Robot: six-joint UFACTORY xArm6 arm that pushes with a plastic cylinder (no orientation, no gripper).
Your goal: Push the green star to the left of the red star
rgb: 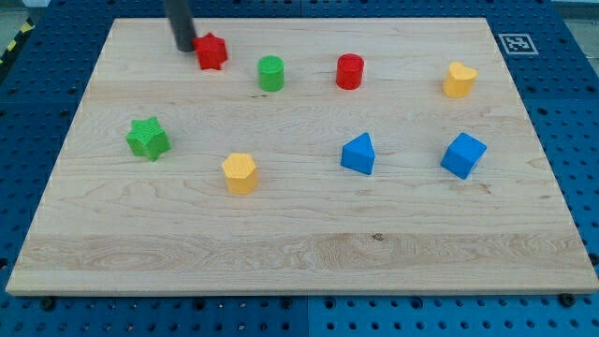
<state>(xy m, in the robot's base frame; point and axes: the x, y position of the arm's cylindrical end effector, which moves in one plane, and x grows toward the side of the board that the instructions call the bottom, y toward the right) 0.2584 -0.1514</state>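
The green star (148,139) lies at the view's left, about mid-height on the wooden board (299,253). The red star (211,51) lies near the view's top left, up and to the right of the green star. My tip (185,47) stands just left of the red star, close to or touching its left side, far above the green star.
A green cylinder (270,73) and a red cylinder (349,71) stand right of the red star. A yellow heart (459,80) is at the top right. A yellow hexagon (240,173), a blue triangular block (358,153) and a blue cube (463,154) lie across the middle.
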